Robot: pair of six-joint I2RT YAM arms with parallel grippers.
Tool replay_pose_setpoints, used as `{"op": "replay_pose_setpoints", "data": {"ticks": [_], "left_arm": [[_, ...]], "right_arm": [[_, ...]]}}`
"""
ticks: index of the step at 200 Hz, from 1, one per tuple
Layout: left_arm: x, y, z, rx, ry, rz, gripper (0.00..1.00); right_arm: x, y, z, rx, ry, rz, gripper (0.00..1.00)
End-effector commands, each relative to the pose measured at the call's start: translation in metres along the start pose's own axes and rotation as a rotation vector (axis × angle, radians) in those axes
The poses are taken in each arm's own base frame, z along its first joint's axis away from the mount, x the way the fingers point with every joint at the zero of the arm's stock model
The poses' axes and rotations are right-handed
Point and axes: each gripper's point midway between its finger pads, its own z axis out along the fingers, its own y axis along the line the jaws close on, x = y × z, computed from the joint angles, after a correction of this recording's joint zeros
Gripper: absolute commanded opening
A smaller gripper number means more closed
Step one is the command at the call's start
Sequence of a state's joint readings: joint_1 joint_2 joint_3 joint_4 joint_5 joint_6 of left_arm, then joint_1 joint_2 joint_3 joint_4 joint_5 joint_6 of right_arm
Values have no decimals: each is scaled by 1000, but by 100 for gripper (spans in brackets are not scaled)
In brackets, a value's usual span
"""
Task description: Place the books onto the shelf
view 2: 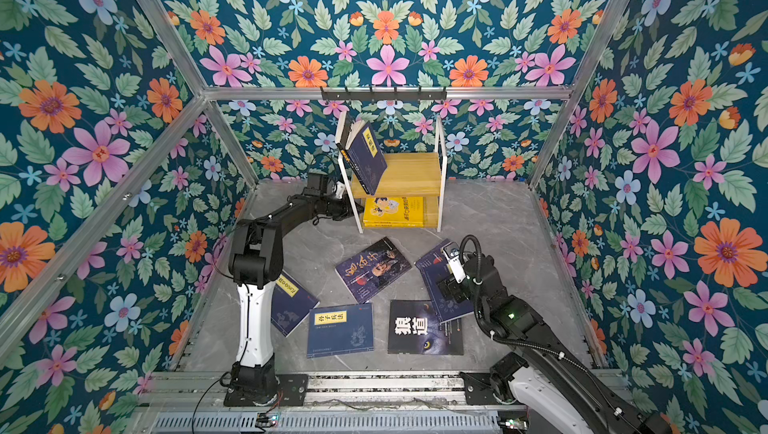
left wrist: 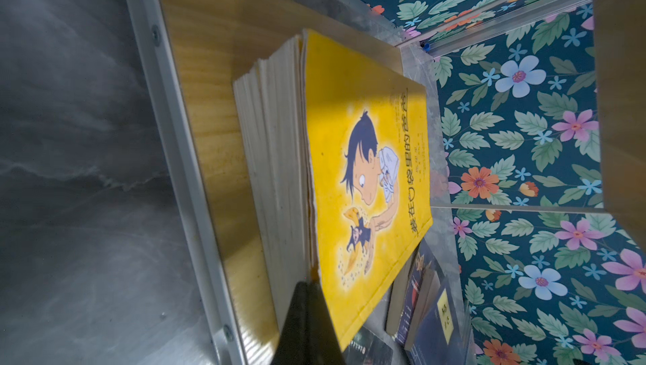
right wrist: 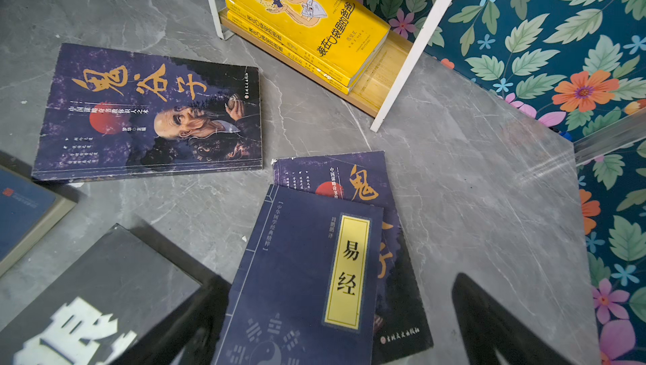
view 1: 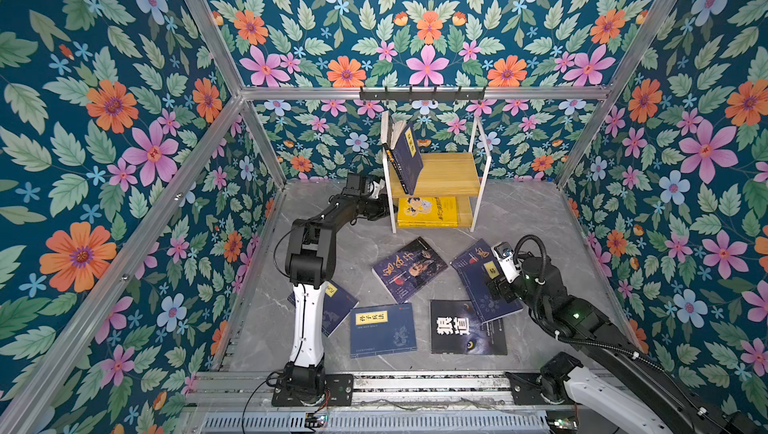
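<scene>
Both arms have matte black blocky joints and one glossy white rounded link (view 1: 311, 328); on the left arm (view 1: 309, 253) a thin black cable (view 1: 303, 319) runs along this link to a black base plate (view 1: 338, 388) with screws. The right arm (view 1: 582, 319) carries a ribbed black hose (view 1: 528, 237) and small green lights (view 1: 575, 315), and the left gripper (left wrist: 307, 293) and right gripper (right wrist: 339, 281) show plain black tapered fingers (right wrist: 489, 317).

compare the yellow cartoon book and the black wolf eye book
The yellow book lies on the lower board of the shelf; the wolf-eye book lies on the table in front. The yellow book tops a like copy; the wolf-eye book rests straight on the table. The yellow book shows a cartoon boy; the wolf-eye book is black with white characters. Both lie flat, cover up.
</scene>
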State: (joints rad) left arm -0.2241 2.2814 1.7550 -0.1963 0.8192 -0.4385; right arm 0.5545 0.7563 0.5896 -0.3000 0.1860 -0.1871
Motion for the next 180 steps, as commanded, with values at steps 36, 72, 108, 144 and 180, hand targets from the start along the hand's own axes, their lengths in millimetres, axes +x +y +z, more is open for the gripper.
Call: {"op": "replay_pose_setpoints", "data": {"ticks": [36, 72, 108, 144, 180], "left_arm": [[-10, 10, -28, -79, -62, -26, 16], [-10, 27, -73, -188, -138, -53, 37], [0, 30, -131, -310, -239, -33, 70], [20, 22, -193, -411, -364, 5, 89], [50, 23, -244, -581, -461, 42, 100]], "right_arm": [[-11, 10, -3, -64, -38, 39, 99], [-27, 21, -8, -142, -88, 154, 99], [-48, 38, -2, -237, -123, 335, 94], [-62, 85, 19, -341, -76, 340, 92], [-76, 131, 45, -463, 11, 382, 90]]}}
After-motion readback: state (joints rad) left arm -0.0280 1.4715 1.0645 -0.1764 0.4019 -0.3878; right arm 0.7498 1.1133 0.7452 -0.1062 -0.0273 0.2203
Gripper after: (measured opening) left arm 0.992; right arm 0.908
